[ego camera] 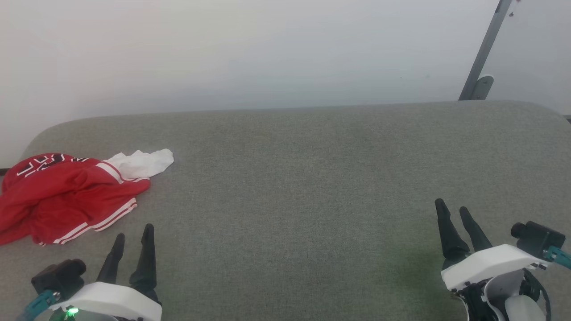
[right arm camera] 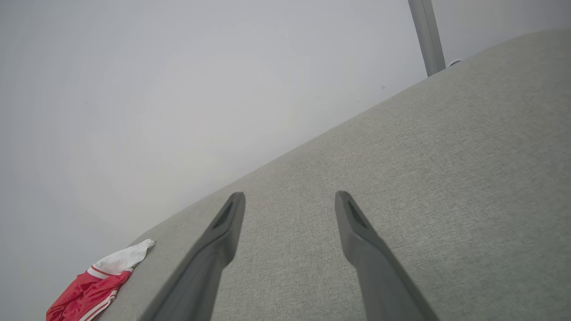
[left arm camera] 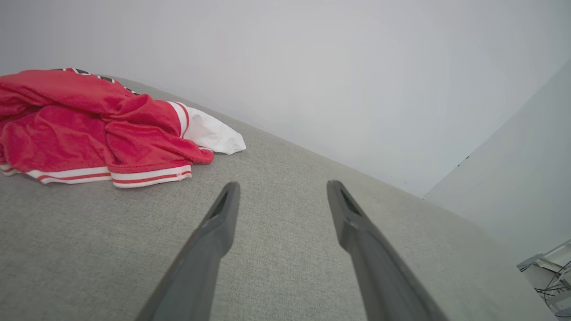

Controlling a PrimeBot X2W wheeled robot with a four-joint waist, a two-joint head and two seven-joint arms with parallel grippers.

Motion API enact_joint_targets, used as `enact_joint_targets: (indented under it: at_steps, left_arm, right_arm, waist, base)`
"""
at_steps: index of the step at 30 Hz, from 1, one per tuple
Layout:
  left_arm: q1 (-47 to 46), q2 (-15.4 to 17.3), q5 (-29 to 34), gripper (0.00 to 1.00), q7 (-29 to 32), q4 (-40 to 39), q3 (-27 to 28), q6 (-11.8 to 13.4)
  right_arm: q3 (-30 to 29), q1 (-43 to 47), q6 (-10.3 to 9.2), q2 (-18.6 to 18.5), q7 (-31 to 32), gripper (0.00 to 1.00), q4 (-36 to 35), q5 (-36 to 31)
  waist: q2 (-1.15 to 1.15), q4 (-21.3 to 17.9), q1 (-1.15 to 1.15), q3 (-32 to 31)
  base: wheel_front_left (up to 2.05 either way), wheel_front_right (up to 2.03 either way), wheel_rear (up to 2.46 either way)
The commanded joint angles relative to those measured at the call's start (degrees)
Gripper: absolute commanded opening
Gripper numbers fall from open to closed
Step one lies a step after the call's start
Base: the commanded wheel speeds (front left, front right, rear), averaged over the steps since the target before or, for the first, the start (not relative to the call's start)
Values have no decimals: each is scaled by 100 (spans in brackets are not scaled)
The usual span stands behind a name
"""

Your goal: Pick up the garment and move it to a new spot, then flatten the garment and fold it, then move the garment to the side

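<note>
Crumpled red soft-fabric shirt (ego camera: 67, 196), white sleeves, striped trim: heaped at left edge of grey upholstered bench (ego camera: 312, 200), possibly overhanging it. Left gripper (ego camera: 134, 232): spread wide, empty, near hem. Right gripper (ego camera: 451, 205): spread wide, empty, well apart. Risk: single-layer pinch dragging bundle off edge.

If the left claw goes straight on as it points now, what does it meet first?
Probably just the bare grey surface; the garment lies left of the left claw, off its line. Depth is unclear.
</note>
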Motion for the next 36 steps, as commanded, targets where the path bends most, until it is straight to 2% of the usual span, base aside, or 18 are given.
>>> enact_joint_targets:
  at_steps: [1,36]
  left_arm:
    - [3,56,138,100,-36,-67,-6,4]
    - [195,279,1657,100,-494,-299,-146,62]
  right_arm:
    - [14,-136,0,-27,-55,100,-75,-105]
    - [144,-104,0,-37,-314,100,-189,-1831]
  waist:
    - [0,0,0,0]
    - [0,-47,0,-67]
  base:
    - [0,0,0]
    - [0,0,0]
